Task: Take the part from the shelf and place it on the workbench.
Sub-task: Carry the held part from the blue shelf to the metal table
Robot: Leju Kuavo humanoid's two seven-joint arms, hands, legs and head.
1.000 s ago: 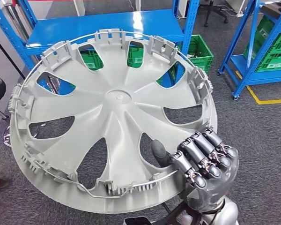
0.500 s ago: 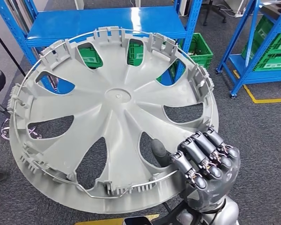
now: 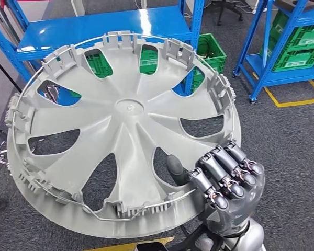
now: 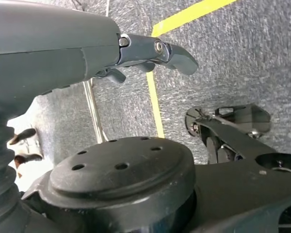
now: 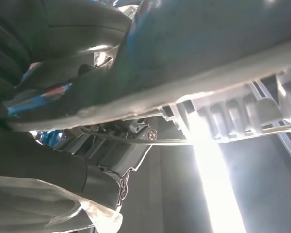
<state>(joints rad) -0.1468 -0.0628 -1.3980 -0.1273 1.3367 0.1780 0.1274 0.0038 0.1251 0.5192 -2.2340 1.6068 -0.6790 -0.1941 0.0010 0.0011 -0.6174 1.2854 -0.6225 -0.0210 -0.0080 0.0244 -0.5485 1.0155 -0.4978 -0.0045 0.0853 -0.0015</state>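
The part is a large grey plastic wheel cover [image 3: 120, 136], seen from its ribbed inner side with a wire ring around its rim. My right hand [image 3: 222, 183] grips its lower right edge, thumb poking through a spoke opening and fingers curled over the rim. It is held tilted in the air in front of me. In the right wrist view the cover's rim [image 5: 224, 73] runs close past my right hand [image 5: 63, 160]. My left hand [image 4: 100, 48] hangs above grey carpet, fingers extended with nothing in them.
A blue metal shelf [image 3: 108, 26] stands behind the cover, with green crates [image 3: 211, 52] under it. Another blue rack [image 3: 273, 47] with green crates [image 3: 298, 52] is at the right. Yellow floor tape [image 3: 298, 99] crosses the grey carpet [image 3: 289, 157].
The whole view has turned slightly right, so the shelves and crates slid leftward behind the cover. My right hand keeps the same grip on the cover.
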